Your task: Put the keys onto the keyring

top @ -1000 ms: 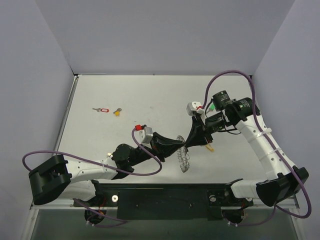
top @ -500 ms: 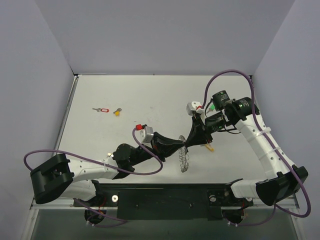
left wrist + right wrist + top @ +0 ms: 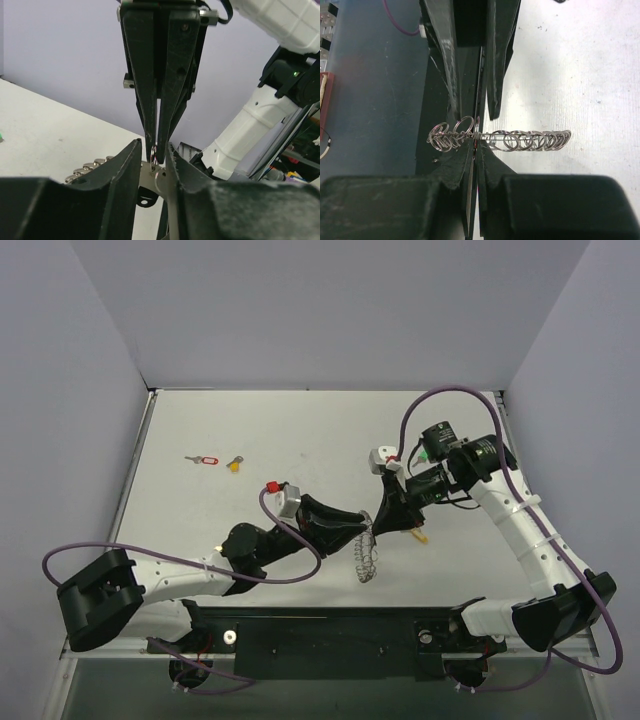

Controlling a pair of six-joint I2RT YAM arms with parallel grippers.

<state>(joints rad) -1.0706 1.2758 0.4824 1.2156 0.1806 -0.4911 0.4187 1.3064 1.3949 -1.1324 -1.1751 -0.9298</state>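
Note:
My right gripper (image 3: 476, 147) is shut on a loop of the silvery coiled keyring (image 3: 520, 140), which runs out to both sides of its tips. In the top view the keyring (image 3: 366, 562) hangs below the two grippers where they meet mid-table. My left gripper (image 3: 154, 144) is open, its fingers either side of the right gripper (image 3: 155, 148). A silver key blade (image 3: 160, 181) hangs from the pinched loop, between the left fingers and against one of them. An orange-yellow key (image 3: 420, 534) lies by the right gripper (image 3: 377, 530). Red-tagged (image 3: 206, 460) and yellow (image 3: 235, 464) keys lie far left.
Both arms cross the near half of the table (image 3: 300, 430) and their fingertips meet at the keyring. Purple cables (image 3: 450, 390) loop above the right arm and beside the left arm (image 3: 290, 570). Lilac walls close in the back and sides.
My left jaws have parted from shut to a narrow gap, and the left wrist has shifted slightly up and left. The right gripper has closed fully and stays at the same spot.

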